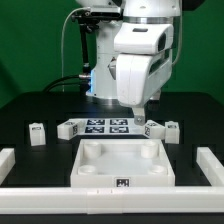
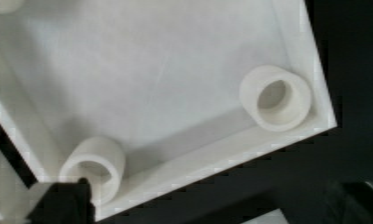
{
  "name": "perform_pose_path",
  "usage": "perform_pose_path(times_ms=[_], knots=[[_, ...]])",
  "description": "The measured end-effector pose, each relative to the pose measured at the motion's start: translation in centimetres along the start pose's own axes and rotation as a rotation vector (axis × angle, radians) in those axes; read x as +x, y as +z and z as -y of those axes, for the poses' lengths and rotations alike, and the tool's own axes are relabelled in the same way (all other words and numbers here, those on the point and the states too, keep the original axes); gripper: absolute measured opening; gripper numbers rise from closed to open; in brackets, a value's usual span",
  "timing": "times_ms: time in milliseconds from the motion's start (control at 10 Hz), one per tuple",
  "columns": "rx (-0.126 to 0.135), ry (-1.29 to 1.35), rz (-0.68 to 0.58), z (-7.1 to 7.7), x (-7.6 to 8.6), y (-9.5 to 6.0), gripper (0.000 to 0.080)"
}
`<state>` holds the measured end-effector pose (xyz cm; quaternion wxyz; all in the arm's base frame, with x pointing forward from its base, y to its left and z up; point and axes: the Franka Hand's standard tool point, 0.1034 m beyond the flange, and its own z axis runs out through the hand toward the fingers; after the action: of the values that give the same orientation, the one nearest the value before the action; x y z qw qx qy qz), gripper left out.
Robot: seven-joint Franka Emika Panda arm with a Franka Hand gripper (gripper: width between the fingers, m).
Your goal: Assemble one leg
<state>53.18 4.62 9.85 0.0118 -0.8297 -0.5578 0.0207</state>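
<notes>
Four stubby white posts stand loose on the dark table (image 1: 30,112), none joined to anything. The leg (image 1: 152,128) nearest the arm sits just beside the exterior view's right end of the marker board (image 1: 98,127). A second leg (image 1: 172,129) stands next to it, farther to that view's right, and the other two stand well apart at the view's left.

The gripper (image 1: 137,116) hangs low over that end of the board, close to the leg. Its fingers are set wide apart. Nothing is between them, and the leg looks apart from them.

The square panel (image 1: 120,172) lies flat in front. The wrist view shows two of its round corner sockets (image 2: 272,98), both empty.

Judged from this, the task is at its start. A leg has yet to be grasped, carried to a socket and seated, and nothing is fitted.
</notes>
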Motion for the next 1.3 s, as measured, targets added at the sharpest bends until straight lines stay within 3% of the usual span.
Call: perform_pose_path(times_ms=[100,200,400,500,600,1000,1100,1300], knots=[[0.0,-0.006,0.0,0.0,-0.1,0.1,0.065],[-0.056,-0.171,-0.03,-0.3,-0.8,0.8,0.065],[-0.06,-0.307,-0.031,1.2,-2.4,2.9,0.065],[-0.098,-0.366,-0.032,1.2,-2.1,3.5,0.065],[-0.095,-0.373,-0.033,1.6,-2.6,4.2,0.065],[-0.093,-0.366,-0.032,1.5,-2.6,4.1,0.065],[-0.084,-0.345,-0.03,1.8,-3.0,4.5,0.065],[-0.047,-0.316,-0.02,3.7,-4.7,6.3,0.065]])
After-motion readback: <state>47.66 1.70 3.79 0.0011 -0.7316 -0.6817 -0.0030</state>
